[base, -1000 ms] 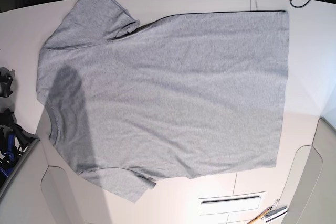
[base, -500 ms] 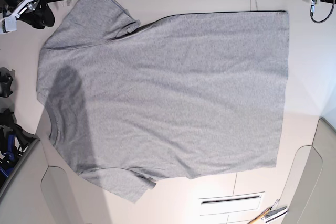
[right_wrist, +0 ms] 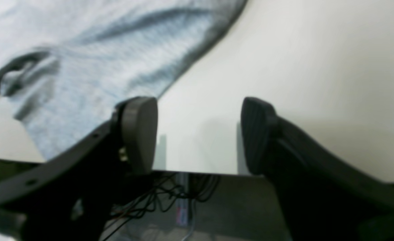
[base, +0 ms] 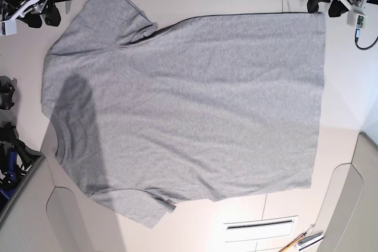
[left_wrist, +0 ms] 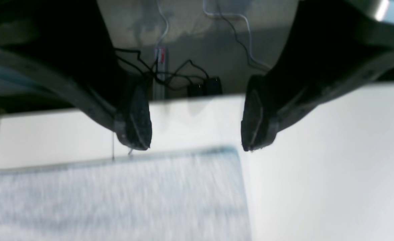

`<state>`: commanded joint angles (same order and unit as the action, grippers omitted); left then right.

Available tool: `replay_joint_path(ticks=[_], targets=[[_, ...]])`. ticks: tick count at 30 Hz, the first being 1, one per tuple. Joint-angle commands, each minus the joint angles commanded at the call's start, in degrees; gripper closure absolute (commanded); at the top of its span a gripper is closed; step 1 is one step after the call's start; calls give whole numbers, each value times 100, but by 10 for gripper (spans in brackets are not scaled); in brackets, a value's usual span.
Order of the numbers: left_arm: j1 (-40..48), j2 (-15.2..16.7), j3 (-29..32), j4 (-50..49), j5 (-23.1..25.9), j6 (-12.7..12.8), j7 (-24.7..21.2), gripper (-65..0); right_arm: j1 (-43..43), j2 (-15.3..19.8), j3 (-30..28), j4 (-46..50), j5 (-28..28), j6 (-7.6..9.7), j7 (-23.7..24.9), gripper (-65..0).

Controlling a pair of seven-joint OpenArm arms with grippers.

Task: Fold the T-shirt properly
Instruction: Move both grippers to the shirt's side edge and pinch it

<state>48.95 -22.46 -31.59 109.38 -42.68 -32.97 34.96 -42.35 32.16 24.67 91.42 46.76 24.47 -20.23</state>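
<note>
T-shirt (base: 189,110) flat on table (base: 354,87); tools (base: 304,240) near hem corner

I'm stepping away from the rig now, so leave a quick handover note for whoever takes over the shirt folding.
Left end effector: open, empty, hovering at the T-shirt's hem corner by the table's far edge.
Right end effector: open, empty, over bare table beside the far sleeve.
T-shirt: spread flat, plain side up, collar on the right arm's side, hem on the left arm's side.
Done: nothing folded.
Left: grasp both far corners and make all folds.
</note>
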Motion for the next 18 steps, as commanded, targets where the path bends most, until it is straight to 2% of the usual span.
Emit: replay_joint_path(ticks=[2,4,5,8,10,12,18], targets=[[-72,-90,0,0,4,85,0,-452,153,2,0,-271,201,35,-129,-390],[-103,-151,0,-11,33,83,24,-452,304,-15,0,-490,236,173,-289,-390],[-136,-153,-2,-35,153,90,15,-452,369,-20,0,-575,236,245,-337,-390],[-273,-153,-4,-192,483,258,17,-452,461,-50,-2,-675,378,278,-389,-390],[-372,-151,-4,-378,452,254,15,-452,457,-94,-4,-675,474,306,-439,-390],[-522,-153,-4,-605,457,256,22,-452,457,-109,-26,-675,472,433,-557,-390],[-739,-151,-4,-1060,131,229,131,-452,457,-144,-479,-675,468,446,-579,-390]])
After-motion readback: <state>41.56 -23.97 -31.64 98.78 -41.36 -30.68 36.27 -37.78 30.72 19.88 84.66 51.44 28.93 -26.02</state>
